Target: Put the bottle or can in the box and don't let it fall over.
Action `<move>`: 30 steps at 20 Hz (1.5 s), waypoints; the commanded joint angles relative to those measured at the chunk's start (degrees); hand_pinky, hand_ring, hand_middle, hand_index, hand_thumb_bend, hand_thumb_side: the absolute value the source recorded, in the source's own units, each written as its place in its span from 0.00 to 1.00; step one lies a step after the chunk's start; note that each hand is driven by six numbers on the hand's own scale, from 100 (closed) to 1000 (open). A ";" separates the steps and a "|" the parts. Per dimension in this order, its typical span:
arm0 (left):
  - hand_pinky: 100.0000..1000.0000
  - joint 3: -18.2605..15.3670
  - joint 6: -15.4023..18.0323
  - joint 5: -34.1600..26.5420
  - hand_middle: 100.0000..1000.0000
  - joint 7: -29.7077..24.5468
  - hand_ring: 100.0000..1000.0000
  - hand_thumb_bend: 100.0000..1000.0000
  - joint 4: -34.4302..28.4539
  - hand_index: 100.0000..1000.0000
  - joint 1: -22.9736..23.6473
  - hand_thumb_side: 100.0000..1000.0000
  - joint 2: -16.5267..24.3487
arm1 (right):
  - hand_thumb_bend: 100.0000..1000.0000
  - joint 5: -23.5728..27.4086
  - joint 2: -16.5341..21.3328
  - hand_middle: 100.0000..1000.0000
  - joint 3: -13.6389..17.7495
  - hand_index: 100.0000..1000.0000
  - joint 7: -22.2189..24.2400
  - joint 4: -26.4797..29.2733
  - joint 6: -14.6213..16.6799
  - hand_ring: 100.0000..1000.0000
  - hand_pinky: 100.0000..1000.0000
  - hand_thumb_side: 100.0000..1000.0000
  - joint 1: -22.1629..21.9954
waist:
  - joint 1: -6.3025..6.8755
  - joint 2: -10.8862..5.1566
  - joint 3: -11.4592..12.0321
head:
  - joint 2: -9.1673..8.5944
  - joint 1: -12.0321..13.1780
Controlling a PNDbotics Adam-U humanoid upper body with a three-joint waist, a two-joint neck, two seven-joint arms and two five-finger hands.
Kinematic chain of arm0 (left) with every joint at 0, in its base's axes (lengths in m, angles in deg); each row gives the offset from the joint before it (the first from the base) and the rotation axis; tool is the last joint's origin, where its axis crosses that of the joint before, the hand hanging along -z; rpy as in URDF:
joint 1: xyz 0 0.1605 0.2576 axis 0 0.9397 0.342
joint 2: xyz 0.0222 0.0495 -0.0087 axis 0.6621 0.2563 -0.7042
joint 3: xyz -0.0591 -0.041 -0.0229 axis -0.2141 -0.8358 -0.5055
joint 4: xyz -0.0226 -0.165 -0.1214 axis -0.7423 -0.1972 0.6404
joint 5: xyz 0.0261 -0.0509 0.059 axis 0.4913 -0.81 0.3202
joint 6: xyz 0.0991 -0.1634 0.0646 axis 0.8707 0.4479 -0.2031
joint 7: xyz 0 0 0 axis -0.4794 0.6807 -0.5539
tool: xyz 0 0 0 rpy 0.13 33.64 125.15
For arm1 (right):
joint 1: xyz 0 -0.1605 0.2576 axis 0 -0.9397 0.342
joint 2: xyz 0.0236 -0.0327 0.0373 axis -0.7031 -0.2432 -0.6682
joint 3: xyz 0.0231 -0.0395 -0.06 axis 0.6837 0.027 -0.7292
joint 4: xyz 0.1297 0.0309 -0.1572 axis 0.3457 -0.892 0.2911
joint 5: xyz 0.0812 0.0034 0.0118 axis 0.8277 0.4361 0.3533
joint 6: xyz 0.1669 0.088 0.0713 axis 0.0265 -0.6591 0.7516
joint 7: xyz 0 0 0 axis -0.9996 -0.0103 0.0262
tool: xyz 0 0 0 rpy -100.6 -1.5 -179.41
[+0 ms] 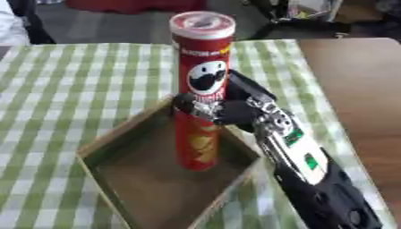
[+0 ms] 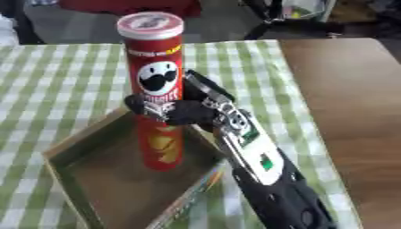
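Observation:
A tall red crisp can (image 1: 200,71) with a clear lid is held upright over a shallow brown cardboard box (image 1: 117,179), its base near the box's right wall. My right hand (image 1: 227,109) reaches in from the lower right and wraps around the can's middle, thumb in front and fingers behind it. The can's bottom hangs above the box floor. My left hand shows in neither view.
A green and white checked cloth (image 1: 78,80) covers the table, with bare brown wood (image 1: 352,89) along the right side. Dark chair legs and a red thing stand beyond the far edge.

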 commanded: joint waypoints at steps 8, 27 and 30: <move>1.00 -0.13 0.07 0.15 0.80 -0.13 1.00 0.00 -1.13 0.86 -0.43 0.70 0.31 | 0.19 -4.58 0.84 1.00 -1.23 0.97 9.47 -0.07 7.02 1.00 1.00 0.15 0.55 | 0.28 -0.71 -0.02 | -0.68 -0.21; 1.00 -0.09 0.46 0.56 0.80 0.04 1.00 0.00 -1.13 0.86 -0.87 0.69 0.14 | 0.08 -10.40 1.42 1.00 0.60 1.00 27.87 2.96 6.51 1.00 1.00 0.00 0.73 | 0.52 -1.10 -0.54 | -0.73 -0.06; 1.00 -0.09 0.46 0.64 0.80 0.00 1.00 0.00 -1.13 0.86 -0.86 0.69 0.11 | 0.03 -10.52 1.22 1.00 0.90 1.00 27.16 2.82 5.02 1.00 1.00 0.00 0.67 | 0.56 -1.11 -0.59 | -0.74 0.00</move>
